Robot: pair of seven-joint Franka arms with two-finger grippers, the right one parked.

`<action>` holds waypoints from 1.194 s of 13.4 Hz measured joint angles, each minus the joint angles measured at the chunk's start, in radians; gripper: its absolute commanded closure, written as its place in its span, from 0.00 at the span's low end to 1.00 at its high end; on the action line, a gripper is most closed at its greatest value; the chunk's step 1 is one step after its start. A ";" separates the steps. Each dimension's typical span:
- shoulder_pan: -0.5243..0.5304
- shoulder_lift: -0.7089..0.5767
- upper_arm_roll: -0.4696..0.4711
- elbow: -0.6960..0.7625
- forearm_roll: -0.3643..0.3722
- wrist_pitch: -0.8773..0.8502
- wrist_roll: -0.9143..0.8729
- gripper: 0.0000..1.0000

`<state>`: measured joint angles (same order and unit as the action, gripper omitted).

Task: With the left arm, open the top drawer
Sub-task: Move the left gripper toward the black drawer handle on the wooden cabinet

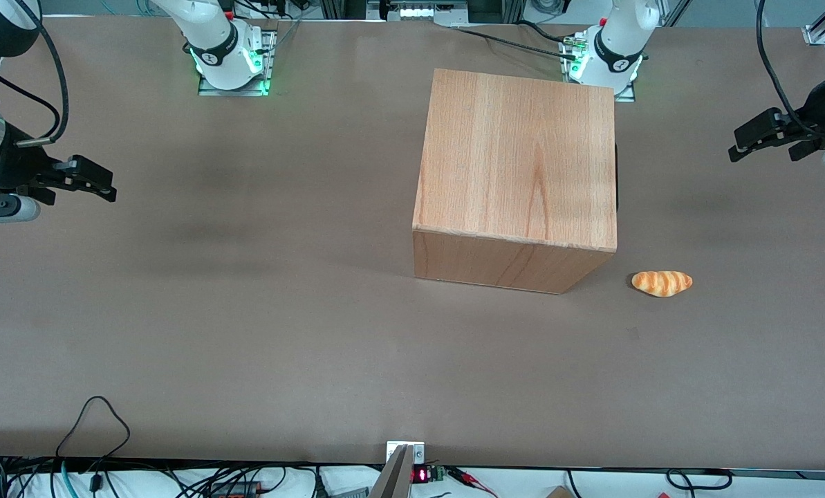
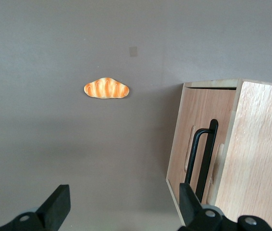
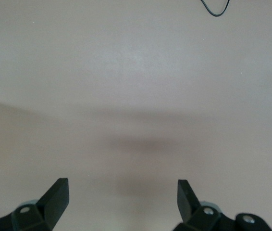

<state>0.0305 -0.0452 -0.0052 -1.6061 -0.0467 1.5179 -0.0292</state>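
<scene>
The wooden cabinet (image 1: 516, 173) stands on the table, its front turned toward the working arm's end. In the left wrist view the top drawer's front panel (image 2: 193, 130) sits flush in the cabinet (image 2: 263, 159), with its slim black bar handle (image 2: 204, 156) standing out from it. In the front view only a dark sliver of that front (image 1: 616, 181) shows. The left arm's gripper (image 1: 738, 148) hovers above the table in front of the drawer and well apart from it. Its fingers are open with nothing between them (image 2: 124, 199); one fingertip (image 2: 188, 197) lines up near the handle.
A small orange bread roll (image 1: 662, 283) lies on the brown table (image 1: 246, 311) beside the cabinet's corner nearest the front camera, also seen as the roll (image 2: 106, 89) in the left wrist view. Cables hang over the table's edge nearest the front camera.
</scene>
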 measured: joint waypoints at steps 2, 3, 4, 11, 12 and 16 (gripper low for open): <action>0.000 0.000 0.002 0.000 0.000 -0.001 0.000 0.00; 0.000 0.000 0.003 0.000 0.000 -0.002 0.000 0.00; 0.000 0.001 0.004 0.000 0.000 -0.003 0.000 0.00; -0.009 0.053 -0.013 -0.019 -0.001 -0.020 -0.002 0.00; -0.017 0.069 -0.017 -0.023 -0.001 -0.023 -0.001 0.00; -0.048 0.152 -0.036 -0.028 -0.002 -0.030 -0.001 0.00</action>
<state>-0.0170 0.1072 -0.0415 -1.6339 -0.0483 1.4882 -0.0304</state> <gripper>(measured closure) 0.000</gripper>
